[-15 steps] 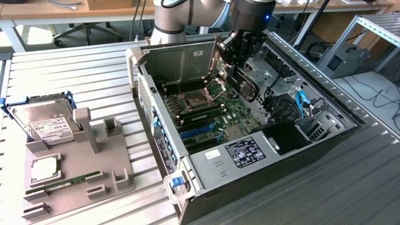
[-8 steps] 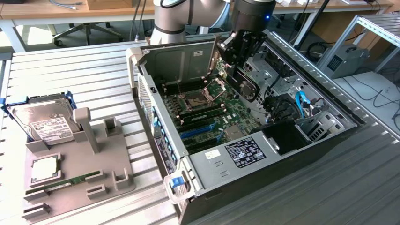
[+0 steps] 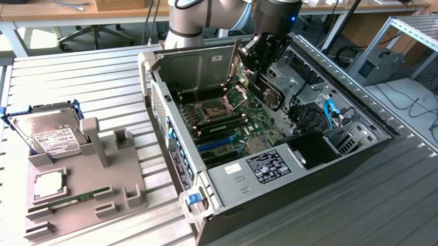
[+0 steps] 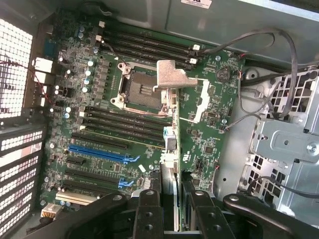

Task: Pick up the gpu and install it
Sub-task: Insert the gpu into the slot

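Note:
The gpu (image 3: pixel 269 94) hangs on edge inside the open computer case (image 3: pixel 226 177), its black cooler with a round fan facing the exterior view's right. My gripper (image 3: pixel 261 69) is shut on its upper edge, above the motherboard (image 3: pixel 226 115). In the wrist view the gpu (image 4: pixel 172 74) runs edge-on away from my gripper (image 4: pixel 172 201), with its silver end bracket at the far end over the CPU socket (image 4: pixel 139 87). The black fingers (image 4: pixel 148 209) clamp it from both sides. The blue card slots (image 4: pixel 102 153) lie beside the card, apart from it.
On the exterior view's left, a grey fixture (image 3: pixel 102 174) holds a silver hard drive (image 3: pixel 49 134), a CPU chip (image 3: pixel 48 184) and a green memory stick (image 3: pixel 72 199). Cables (image 4: pixel 264 55) and a metal drive cage (image 4: pixel 289 144) crowd one side of the case.

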You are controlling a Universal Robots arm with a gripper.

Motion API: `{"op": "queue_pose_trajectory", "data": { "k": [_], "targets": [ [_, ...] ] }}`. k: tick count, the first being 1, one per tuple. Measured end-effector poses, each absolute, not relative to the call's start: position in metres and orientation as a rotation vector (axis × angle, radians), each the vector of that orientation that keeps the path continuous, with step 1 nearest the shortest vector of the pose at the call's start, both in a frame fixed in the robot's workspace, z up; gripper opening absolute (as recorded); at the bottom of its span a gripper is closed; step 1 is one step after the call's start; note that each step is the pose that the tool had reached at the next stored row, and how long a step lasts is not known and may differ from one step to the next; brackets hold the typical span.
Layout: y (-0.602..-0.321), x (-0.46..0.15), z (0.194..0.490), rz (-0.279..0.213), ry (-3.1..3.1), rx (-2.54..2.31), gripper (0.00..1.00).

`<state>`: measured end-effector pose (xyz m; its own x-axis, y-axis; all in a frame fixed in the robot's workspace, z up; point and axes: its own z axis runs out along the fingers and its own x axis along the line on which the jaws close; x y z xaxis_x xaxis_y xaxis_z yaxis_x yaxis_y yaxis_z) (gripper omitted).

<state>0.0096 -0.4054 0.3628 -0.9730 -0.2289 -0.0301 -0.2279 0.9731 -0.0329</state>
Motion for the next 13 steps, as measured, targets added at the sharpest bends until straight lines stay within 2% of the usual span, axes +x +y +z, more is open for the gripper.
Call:
{"op": "queue_pose_trajectory", "data": {
  "k": [13],
  "targets": [
    [-0.4054, 0.0096, 0.3627, -0.044, 3.08, -0.411, 0.27]
  ]
}}
